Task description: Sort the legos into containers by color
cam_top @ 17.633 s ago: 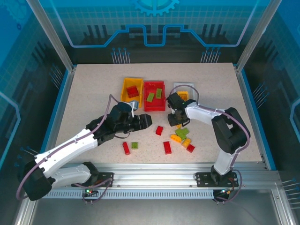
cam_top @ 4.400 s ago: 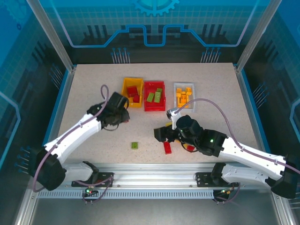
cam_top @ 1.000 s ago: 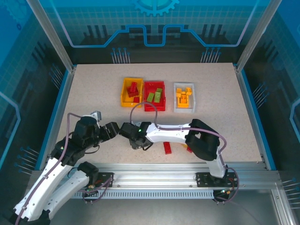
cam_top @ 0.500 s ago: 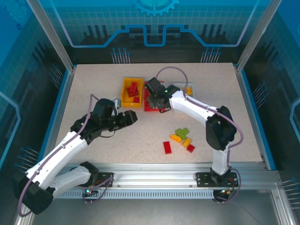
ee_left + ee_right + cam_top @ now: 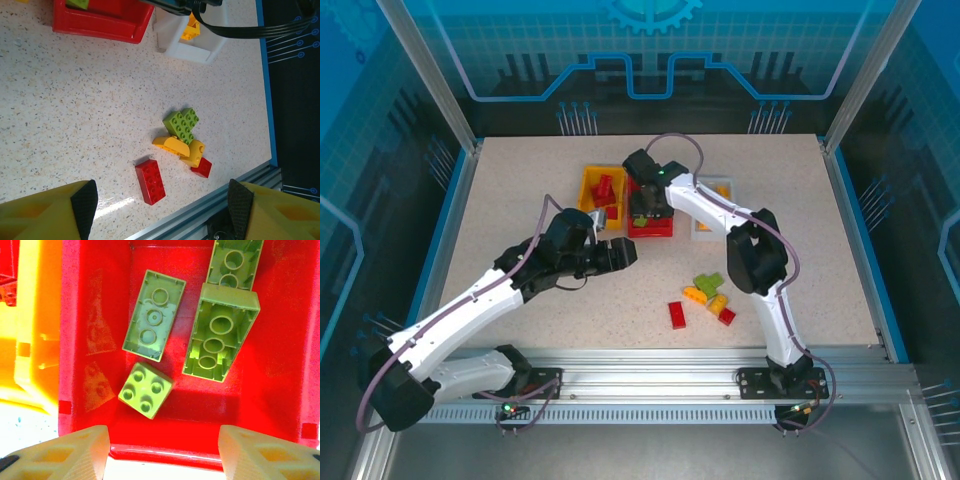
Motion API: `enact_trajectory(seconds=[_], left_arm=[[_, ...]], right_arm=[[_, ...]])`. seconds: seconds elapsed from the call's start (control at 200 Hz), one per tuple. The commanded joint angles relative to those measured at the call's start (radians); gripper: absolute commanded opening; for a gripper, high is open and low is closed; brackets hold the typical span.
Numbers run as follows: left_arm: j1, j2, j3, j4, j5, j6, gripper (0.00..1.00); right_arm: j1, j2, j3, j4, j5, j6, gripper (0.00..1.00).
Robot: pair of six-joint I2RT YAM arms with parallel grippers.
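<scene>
Moved a good way since before, the right gripper hangs with jaws spread over the red bin, likely having dropped the small green lego there, while the left gripper, spread too, faces the leftover legos.

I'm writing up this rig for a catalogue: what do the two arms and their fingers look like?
The left arm and right arm both have white links, black joints and a grey-purple cable looping alongside. The left fingers are yellow with black inner pads. The right fingers look pale yellow with a moulded lattice pattern.
</scene>
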Motion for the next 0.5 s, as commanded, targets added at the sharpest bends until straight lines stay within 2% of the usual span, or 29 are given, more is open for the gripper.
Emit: enact_trajectory(seconds=[0.0, 0.115, 0.23, 0.36, 0.495], left_arm=[[-0.024, 0.000, 0.036, -0.009, -0.043, 0.004, 0.73], [-0.057, 0.035, 0.062, -0.024, -0.056, 0.014, 0.73], [-0.116, 0.097, 0.104, -0.048, -0.091, 0.038, 0.73], [-0.191, 0.183, 0.138, -0.045, -0.133, 0.052, 0.71], [-0.258, 0.252, 0.161, -0.027, -0.170, 0.066, 0.71]], right_arm=[[0.005, -0.119, 0.001, -0.039, 0.023, -0.021, 0.61], [0.022, -0.299, -0.106, 0.001, 0.080, -0.035, 0.61], [0.041, -0.537, -0.315, 0.073, 0.133, -0.041, 0.61], [0.049, -0.814, -0.595, 0.143, 0.120, -0.043, 0.64], [0.056, -1.034, -0.814, 0.085, 0.094, -0.029, 0.65]])
